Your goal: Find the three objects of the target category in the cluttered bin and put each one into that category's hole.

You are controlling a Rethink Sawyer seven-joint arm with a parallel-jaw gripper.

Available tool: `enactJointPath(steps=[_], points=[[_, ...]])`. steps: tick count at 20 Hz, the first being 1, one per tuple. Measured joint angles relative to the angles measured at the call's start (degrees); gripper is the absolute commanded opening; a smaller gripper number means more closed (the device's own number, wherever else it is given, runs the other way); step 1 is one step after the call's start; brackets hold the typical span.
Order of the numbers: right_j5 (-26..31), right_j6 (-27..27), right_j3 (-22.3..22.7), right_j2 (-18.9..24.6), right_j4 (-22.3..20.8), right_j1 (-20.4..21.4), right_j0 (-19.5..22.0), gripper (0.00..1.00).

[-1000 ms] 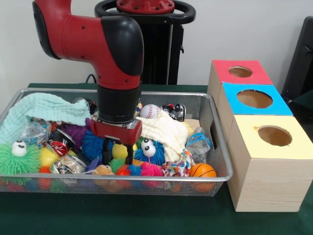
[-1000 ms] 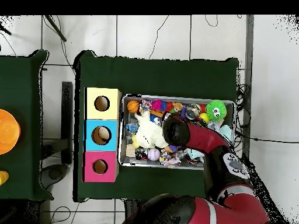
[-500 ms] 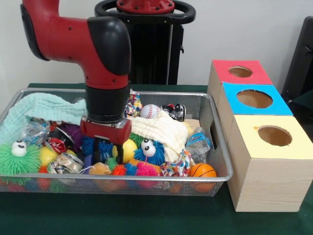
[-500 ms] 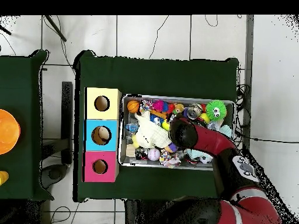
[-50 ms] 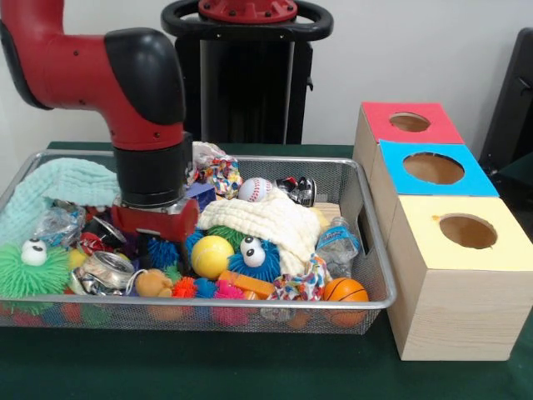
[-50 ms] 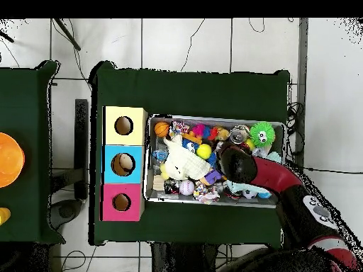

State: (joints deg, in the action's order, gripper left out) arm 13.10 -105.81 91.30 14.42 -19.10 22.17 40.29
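A wire mesh bin holds a jumble of toys and trash. My gripper is low in its left half, sunk among a crushed can, a dark blue fuzzy ball and an orange toy. What it holds, if anything, is hidden. To its right lie a yellow ball, a blue fuzzy toy with eyes, a baseball and a small basketball. In the overhead view the arm covers the gripper, and the yellow ball shows beside it.
Three boxes with round holes stand right of the bin: red, blue, yellow. A white cloth, teal cloth, green fuzzy ball and plastic bottle also fill the bin.
The arm has swung to the left across the bin in the front view. The yellow ball and the blue fuzzy toy it stood over now show fully.
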Motion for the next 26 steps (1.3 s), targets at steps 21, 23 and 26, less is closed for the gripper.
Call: enactJointPath(steps=[21, 23, 26], points=[[1.0, 0.0, 1.1, 6.3, -11.3, 0.4, 5.9, 1.0], [1.0, 0.0, 1.3, 6.7, -11.9, 0.4, 6.4, 1.0], [1.0, 0.0, 1.3, 7.1, -12.5, 0.4, 6.8, 1.0]])
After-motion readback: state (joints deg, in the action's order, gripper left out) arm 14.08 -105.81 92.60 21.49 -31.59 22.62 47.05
